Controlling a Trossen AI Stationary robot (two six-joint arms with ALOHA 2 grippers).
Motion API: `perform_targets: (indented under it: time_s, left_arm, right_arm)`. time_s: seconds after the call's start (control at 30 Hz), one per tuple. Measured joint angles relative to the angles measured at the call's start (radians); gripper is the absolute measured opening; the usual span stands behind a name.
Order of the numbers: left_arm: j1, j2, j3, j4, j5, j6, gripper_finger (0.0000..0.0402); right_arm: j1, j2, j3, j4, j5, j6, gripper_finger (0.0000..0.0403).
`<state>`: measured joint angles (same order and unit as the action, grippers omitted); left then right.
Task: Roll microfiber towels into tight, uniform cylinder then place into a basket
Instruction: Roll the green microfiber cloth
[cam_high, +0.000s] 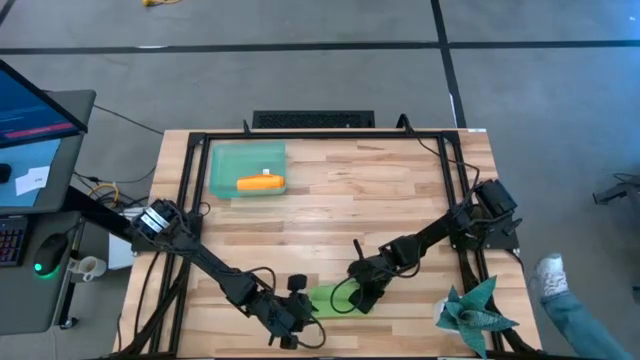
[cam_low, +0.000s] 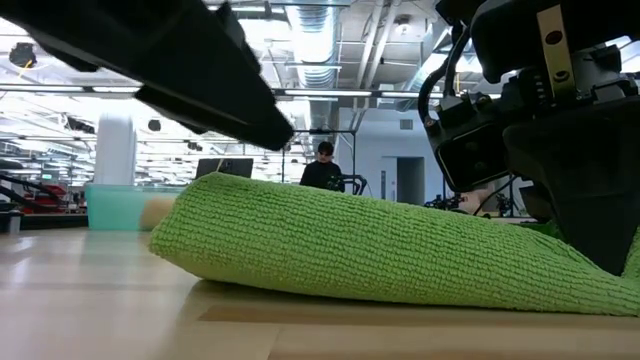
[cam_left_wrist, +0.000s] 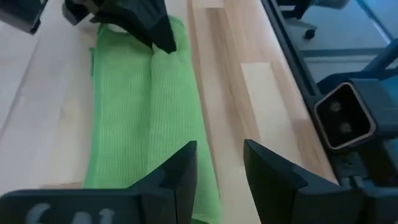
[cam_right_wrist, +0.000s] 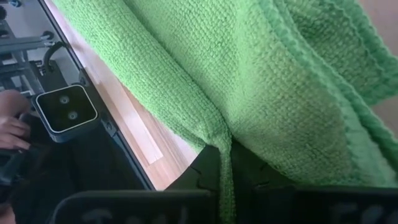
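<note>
A lime green microfiber towel (cam_high: 328, 298) lies near the table's front edge as a long folded bundle (cam_left_wrist: 149, 112), its underside flat on the wood (cam_low: 340, 250). My right gripper (cam_high: 362, 296) is shut on its right end. My left gripper (cam_left_wrist: 219, 165) hovers open over the towel's other end (cam_high: 300, 314), one finger above the cloth's edge and one above bare wood, touching nothing that I can see. An orange towel roll (cam_high: 261, 183) lies inside the teal basket (cam_high: 225, 160) at the far left. My right gripper pinches a fold of the green towel at its right end (cam_right_wrist: 224, 163) between its two fingers; a narrow strip of cloth runs down between them. The fingers (cam_left_wrist: 163, 37) come slanting down from the right. The rest of the towel lies slack on the table.
A spiky teal star-shaped object (cam_high: 476, 310) sits at the front right corner. Bare wood stretches between the basket and the towel. A black frame (cam_high: 300, 138) runs around the table's edges. A person stands far behind the table (cam_low: 325, 168).
</note>
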<state>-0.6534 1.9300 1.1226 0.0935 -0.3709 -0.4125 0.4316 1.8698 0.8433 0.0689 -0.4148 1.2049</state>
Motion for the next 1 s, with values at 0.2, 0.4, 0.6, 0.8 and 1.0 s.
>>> perform_targets:
  time_s: [0.2,0.4,0.6,0.8,1.0]
  left_arm:
    - [0.020,0.004,0.030,-0.039,-0.003,0.016,0.0121]
    - [0.039,0.022,0.029,-0.025,-0.002,0.010,0.0121]
    - [0.052,0.078,0.033,-0.014,0.009,0.009,0.0121]
    - [0.055,0.100,0.035,-0.038,0.012,-0.050,0.0121]
    - [0.048,0.115,0.038,-0.100,0.041,-0.164,0.0121]
  right_arm:
    - [0.000,0.000,0.000,0.007,0.001,0.000,0.0031]
    - [0.000,0.000,0.000,0.011,0.000,0.000,0.0034]
    - [0.000,0.000,0.000,0.015,0.004,-0.001,0.0032]
    - [0.000,0.000,0.000,0.017,0.003,-0.001,0.0033]
    - [-0.002,0.000,0.000,0.022,0.011,-0.001,0.0037]
